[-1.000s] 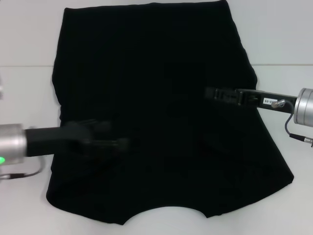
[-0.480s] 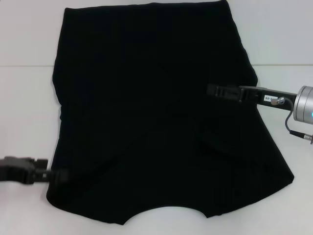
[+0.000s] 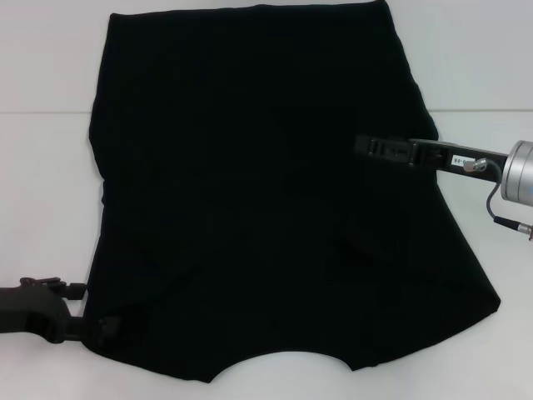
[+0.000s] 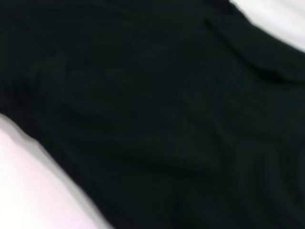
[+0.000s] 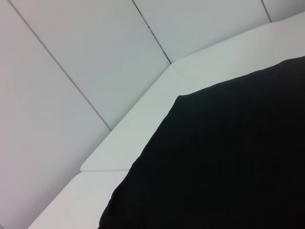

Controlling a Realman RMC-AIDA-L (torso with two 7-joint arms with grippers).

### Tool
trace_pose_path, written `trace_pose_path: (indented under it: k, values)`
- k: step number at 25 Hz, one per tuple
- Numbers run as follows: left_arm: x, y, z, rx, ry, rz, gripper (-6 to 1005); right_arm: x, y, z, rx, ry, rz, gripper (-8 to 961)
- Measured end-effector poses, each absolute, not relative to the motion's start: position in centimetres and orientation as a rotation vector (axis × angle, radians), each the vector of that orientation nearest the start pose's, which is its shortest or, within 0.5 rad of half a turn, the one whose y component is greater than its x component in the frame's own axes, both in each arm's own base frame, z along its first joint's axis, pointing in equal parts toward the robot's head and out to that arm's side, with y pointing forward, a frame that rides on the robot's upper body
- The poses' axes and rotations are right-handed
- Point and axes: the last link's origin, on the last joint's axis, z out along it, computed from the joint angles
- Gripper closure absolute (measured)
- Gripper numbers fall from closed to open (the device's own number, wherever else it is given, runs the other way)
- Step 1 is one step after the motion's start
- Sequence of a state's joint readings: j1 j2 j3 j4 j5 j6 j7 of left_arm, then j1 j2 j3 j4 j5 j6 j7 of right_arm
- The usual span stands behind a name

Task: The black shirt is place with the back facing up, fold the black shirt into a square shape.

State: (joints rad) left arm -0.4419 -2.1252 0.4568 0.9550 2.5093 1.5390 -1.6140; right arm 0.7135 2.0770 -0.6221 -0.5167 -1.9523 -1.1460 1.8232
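One black shirt (image 3: 258,192); pincer label unreadable

There was one black shirt (image 3: 258,183), a single garment spread over the white table (image 3: 50,192); no second piece of clothing lay on it. The same one shirt filled most of the left wrist view and covered the lower part of the right wrist view. Two grippers were in the head view: one left gripper (image 3: 98,323) at the shirt's near left corner, and one right gripper (image 3: 366,145) above the shirt's right side. One table carried everything. In the right wrist view the table's far edge met a wall (image 5: 71,47) marked by three dark seam lines.
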Motion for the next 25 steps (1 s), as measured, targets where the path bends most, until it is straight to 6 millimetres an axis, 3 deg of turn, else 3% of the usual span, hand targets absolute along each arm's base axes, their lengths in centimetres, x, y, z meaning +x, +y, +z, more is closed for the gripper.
trace_pose_path:
  k: [15, 23, 25]
  values:
    - [-34.45, 29.65, 3.38, -2.539, -0.895, -0.078, 163, 24.22, 40.87, -0.69, -2.283, 1.244, 0.792, 71]
    - [-34.43, 29.39, 3.55, -2.554, -0.906, -0.088, 528, 24.40, 40.84, -0.56, -2.279, 1.244, 0.790, 72]
    - [-34.42, 29.38, 3.56, -2.555, -0.908, -0.089, 568, 24.53, 40.77, -0.53, -2.277, 1.246, 0.789, 72]
